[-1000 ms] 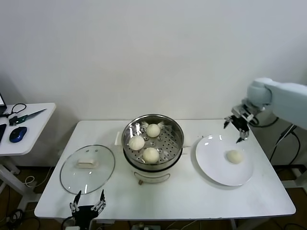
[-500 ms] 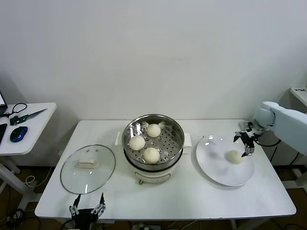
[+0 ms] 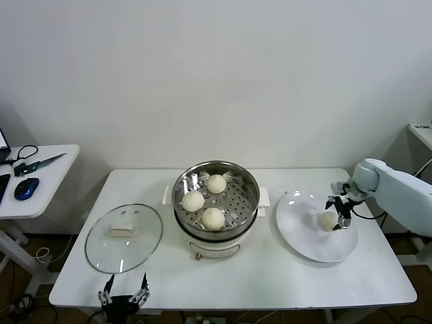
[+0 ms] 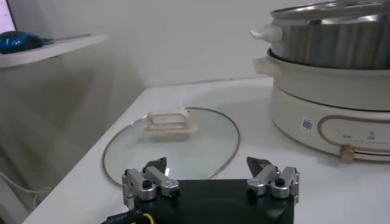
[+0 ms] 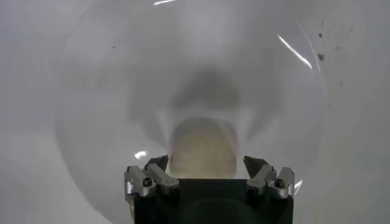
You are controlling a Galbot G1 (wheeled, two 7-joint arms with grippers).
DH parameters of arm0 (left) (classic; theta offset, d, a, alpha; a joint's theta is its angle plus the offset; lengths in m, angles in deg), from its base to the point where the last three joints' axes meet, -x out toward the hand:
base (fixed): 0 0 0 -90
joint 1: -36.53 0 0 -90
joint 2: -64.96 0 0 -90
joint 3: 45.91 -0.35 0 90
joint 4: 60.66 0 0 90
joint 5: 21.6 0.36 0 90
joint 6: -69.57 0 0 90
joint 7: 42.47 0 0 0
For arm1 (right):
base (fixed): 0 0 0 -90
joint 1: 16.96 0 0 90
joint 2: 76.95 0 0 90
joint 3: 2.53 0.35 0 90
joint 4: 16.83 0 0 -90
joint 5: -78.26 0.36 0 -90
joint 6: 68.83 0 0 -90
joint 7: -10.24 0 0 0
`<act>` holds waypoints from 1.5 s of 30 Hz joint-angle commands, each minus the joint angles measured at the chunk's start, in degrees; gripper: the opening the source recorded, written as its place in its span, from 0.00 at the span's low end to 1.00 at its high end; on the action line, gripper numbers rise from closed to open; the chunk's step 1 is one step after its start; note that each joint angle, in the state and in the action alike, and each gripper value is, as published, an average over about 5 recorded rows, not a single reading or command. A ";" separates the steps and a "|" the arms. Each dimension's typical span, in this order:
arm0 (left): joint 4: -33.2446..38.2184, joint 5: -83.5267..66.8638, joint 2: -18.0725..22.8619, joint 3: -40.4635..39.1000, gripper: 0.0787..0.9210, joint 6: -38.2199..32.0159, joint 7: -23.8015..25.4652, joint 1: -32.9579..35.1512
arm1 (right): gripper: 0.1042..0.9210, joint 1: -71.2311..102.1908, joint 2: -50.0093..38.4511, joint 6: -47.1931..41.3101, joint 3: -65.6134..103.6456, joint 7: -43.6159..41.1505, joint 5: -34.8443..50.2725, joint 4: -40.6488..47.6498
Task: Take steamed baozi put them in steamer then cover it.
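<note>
Head view: 3 steamed baozi [image 3: 212, 218] sit in the steamer [image 3: 215, 202] at the counter's [image 3: 270, 277] centre; the cover [image 3: 123, 237] lies flat to its left. The right gripper [image 3: 337, 210] is down over the 4th bun [image 3: 328, 220] on the white plate [image 3: 304, 236].

Left wrist view: the left gripper [image 4: 210, 180], fingers spread and empty, hangs near the cover [image 4: 171, 143].

Right wrist view: the right gripper [image 5: 207, 174] has its fingers apart either side of the bun [image 5: 202, 147], not closed on it.
</note>
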 commanded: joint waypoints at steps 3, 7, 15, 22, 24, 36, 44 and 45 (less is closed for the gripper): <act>0.00 0.15 0.06 -0.14 0.88 0.02 -0.01 0.02 | 0.77 1.96 0.44 -0.23 2.93 -0.16 -2.51 1.82; -0.09 0.14 0.08 -0.25 0.88 -0.05 -0.04 -0.05 | 0.73 1.22 0.31 -0.45 2.82 0.01 -2.21 1.15; -0.04 0.11 -0.07 -0.18 0.88 -0.03 -0.05 -0.10 | 0.71 -19.02 -2.23 -4.30 -17.42 0.68 12.13 -11.95; 0.27 0.10 -0.31 -0.28 0.88 0.21 0.13 -0.33 | 0.71 -51.31 3.22 -12.17 -40.80 2.08 35.51 -30.34; 0.41 0.04 -0.42 -0.25 0.88 0.24 0.19 -0.34 | 0.71 -55.87 5.65 -13.69 -41.56 2.45 40.32 -33.70; 1.44 -0.15 -0.42 -0.32 0.88 0.46 0.37 -0.17 | 0.71 -47.93 17.57 -21.03 -34.69 11.21 48.81 -41.65; 1.95 -0.23 -0.50 0.47 0.88 0.29 0.27 0.30 | 0.71 -37.62 20.42 -23.32 -32.27 14.92 44.93 -36.36; 1.97 -0.23 -0.46 0.45 0.88 0.30 0.27 0.28 | 0.71 -36.80 20.44 -23.49 -32.10 15.12 44.39 -35.88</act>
